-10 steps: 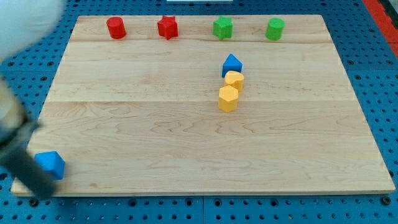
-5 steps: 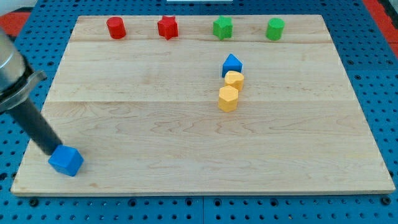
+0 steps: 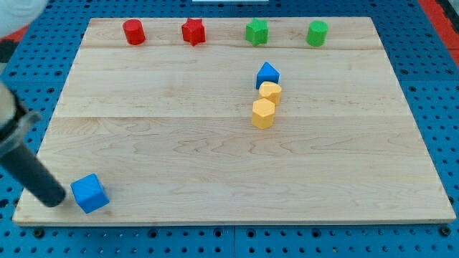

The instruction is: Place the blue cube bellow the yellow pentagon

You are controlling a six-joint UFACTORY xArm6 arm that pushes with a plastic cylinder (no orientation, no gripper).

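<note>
Wooden counter (image 3: pixel 215 172) is carrying all blocks. No claw fitted, so no claw state to record. My tip (image 3: pixel 54 201) is sitting just left of the blue cube (image 3: pixel 90 193), near the counter's bottom-left corner. Yellow pentagon (image 3: pixel 263 113) is lying mid-counter, well apart from the cube, touching a second yellow block (image 3: pixel 270 92).

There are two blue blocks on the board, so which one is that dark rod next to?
The blue cube near the view's bottom left: my tip sits just at its left side. The other blue block stands far off, above the two yellow blocks.
</note>
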